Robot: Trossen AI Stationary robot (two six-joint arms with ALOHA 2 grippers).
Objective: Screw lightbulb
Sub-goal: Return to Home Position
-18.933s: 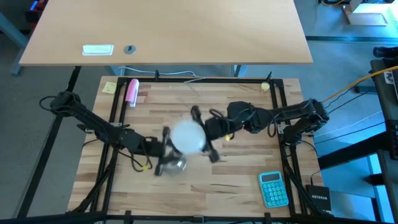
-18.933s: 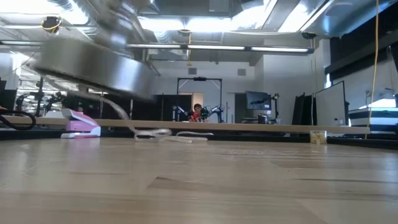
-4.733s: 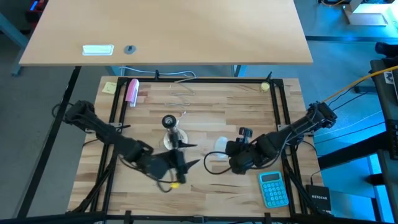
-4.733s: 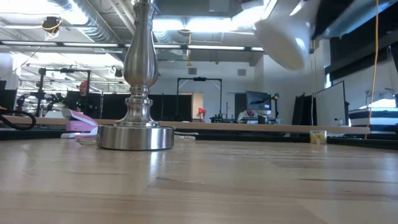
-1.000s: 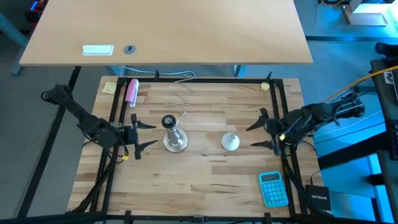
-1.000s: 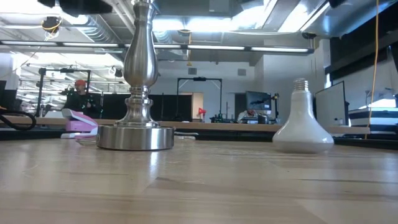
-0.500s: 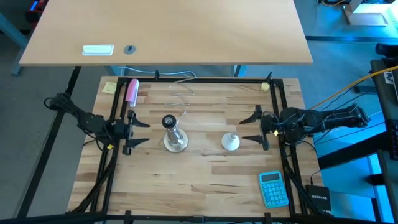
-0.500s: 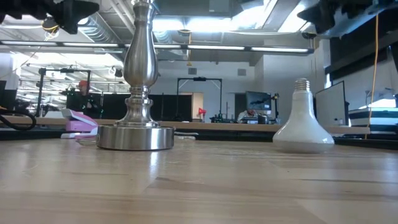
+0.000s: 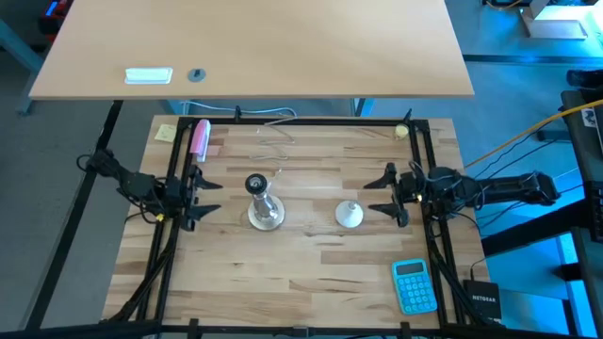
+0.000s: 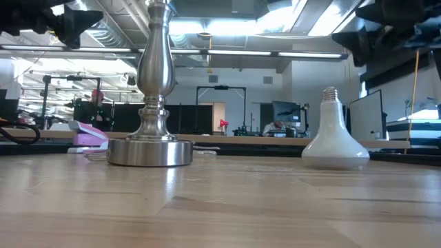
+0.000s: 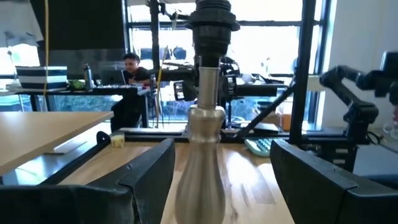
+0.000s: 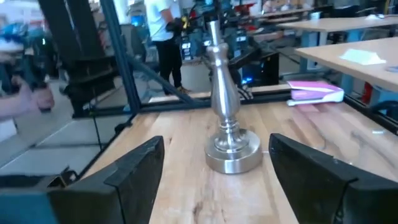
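The lightbulb [image 9: 350, 216] stands globe-down, screw base up, right of middle on the desk [image 9: 311, 282], near the lamp stand [image 9: 264, 209]; likely light, slippery, fragile, best held gently round its neck; left gripper [image 9: 209, 196] and right gripper [image 9: 375, 197] hang wide open, empty, at opposite edges.

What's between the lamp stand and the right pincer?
Only the lightbulb, standing globe-down, touching neither; the high view shows it between the lamp stand and the open right pincer.

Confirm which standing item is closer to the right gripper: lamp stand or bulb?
The lightbulb, standing globe-down with its screw base up, just off the open right gripper. The silver lamp stand sits farther away, on the left gripper side.
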